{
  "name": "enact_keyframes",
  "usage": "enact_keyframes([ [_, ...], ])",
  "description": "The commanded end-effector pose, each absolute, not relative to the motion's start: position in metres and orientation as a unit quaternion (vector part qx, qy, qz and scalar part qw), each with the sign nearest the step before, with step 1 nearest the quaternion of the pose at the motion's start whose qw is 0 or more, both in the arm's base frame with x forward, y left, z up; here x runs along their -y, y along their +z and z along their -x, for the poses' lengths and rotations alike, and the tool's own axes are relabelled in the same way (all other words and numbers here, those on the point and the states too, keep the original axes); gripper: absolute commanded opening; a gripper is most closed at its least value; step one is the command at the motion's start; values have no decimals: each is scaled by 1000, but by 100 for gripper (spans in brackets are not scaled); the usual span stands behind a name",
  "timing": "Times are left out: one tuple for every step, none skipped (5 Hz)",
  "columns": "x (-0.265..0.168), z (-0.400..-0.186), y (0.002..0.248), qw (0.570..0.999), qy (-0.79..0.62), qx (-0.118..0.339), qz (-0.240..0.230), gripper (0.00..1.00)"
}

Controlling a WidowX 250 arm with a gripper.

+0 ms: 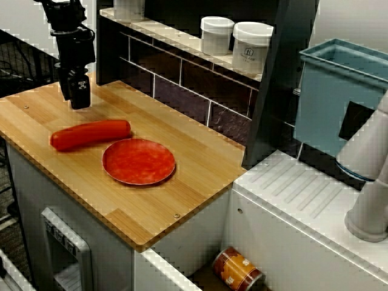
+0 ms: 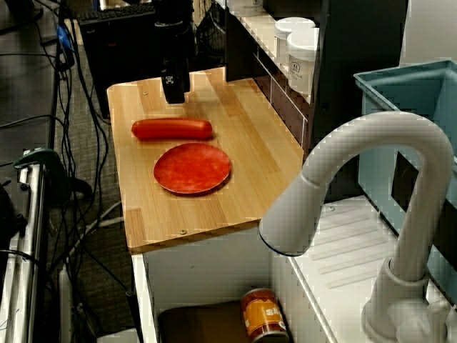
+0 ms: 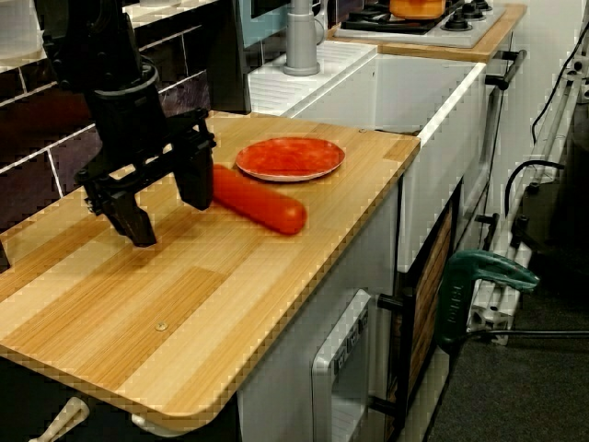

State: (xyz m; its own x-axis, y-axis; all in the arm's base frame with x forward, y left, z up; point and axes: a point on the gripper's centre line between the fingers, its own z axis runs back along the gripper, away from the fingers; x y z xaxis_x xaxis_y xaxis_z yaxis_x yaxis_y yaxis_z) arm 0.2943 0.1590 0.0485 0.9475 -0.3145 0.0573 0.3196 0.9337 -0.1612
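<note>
View along the counter. Nearest lay the pale striped wooden countertop point(image 3: 184, 304). Above it hung the gripper point(image 3: 170, 219), its black fingers point(image 3: 134, 217) spread and holding nothing. Just past them, sinkward and apart, lay the red sausage point(image 3: 262, 201), a smooth glossy cylinder with its long axis running wall-to-front. Beyond sat the flat round red plate point(image 3: 290, 158).

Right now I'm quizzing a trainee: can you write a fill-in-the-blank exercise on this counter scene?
1. The claw is ____, gripping nothing.
2. The sausage and the plate are both ____ in colour.
3. The sausage lies on the counter; the plate has ____ on it.
4. The can down below lies on its ____.
Missing words: open; red; nothing; side.
</note>
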Motion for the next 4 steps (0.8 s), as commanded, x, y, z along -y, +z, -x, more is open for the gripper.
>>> enact_keyframes([
  [-123, -288, 97, 967, -243, 58, 47, 100],
  [-106, -285, 104, 961, -265, 58, 49, 100],
  [-96, -282, 105, 961, -270, 56, 38, 100],
  [-99, -281, 100, 963, -262, 54, 37, 100],
])
